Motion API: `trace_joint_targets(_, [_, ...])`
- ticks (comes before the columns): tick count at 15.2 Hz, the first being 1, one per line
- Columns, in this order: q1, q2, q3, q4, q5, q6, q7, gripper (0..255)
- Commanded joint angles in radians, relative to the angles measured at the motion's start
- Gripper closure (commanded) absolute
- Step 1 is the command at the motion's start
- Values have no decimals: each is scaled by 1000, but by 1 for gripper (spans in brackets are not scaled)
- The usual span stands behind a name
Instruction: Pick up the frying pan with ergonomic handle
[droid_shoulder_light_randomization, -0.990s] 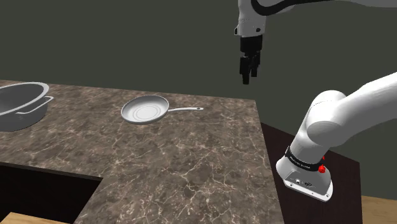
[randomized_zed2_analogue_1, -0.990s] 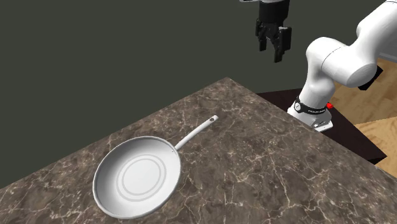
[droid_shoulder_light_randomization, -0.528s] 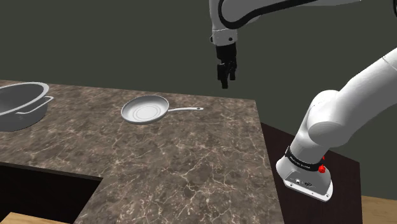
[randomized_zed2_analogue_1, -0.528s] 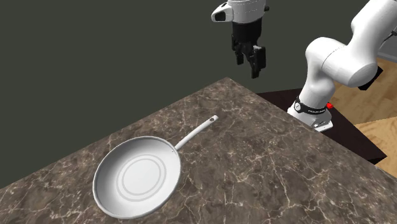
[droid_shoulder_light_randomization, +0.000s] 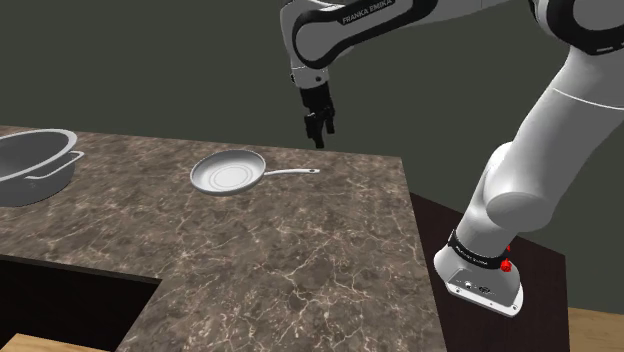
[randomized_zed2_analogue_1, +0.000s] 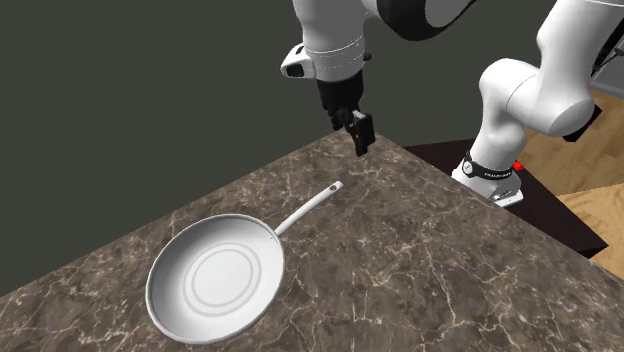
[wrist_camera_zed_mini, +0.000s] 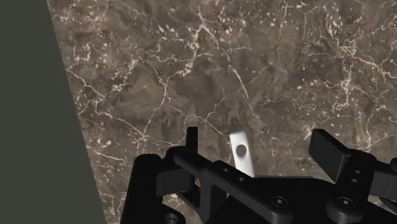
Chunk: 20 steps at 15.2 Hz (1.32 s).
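The all-black two-finger hand (droid_shoulder_light_randomization: 320, 135) (randomized_zed2_analogue_1: 361, 140) (wrist_camera_zed_mini: 257, 140) hangs above the dark brown, pale-veined marble bench (droid_shoulder_light_randomization: 300, 260) (randomized_zed2_analogue_1: 430, 280) (wrist_camera_zed_mini: 254, 63), pointing down and clear of the surface. Its fingers (wrist_camera_zed_mini: 191, 137) stand apart, released, grasping nothing. The round, shallow, pale grey frying pan (droid_shoulder_light_randomization: 228, 173) (randomized_zed2_analogue_1: 215, 278) lies flat on the bench, apart from the hand.

In the shoulder view its long thin handle (droid_shoulder_light_randomization: 290, 173) (randomized_zed2_analogue_1: 308, 209) (wrist_camera_zed_mini: 241, 153) runs toward 3 o'clock from the bowl, and the hand is at 12 o'clock of the handle's tip. In the second exterior view the handle runs toward 2 o'clock, with the hand at 1 o'clock beyond its tip. In the wrist view the handle's holed end shows between the two fingers, touching neither.

A grey metal pot (droid_shoulder_light_randomization: 30, 165) with a loop grip sits on the bench at 9 o'clock of the pan in the shoulder view, well apart.
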Motion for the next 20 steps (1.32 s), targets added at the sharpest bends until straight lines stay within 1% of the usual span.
trace_joint_targets(1, [12,88,14,62,-15,19,1,0])
trace_joint_targets(8, [55,375,45,328,-84,11,-5,0])
trace_joint_targets(15, [119,675,59,670,-156,-60,-25,0])
trace_joint_targets(20, [119,696,56,636,-159,-5,-18,0])
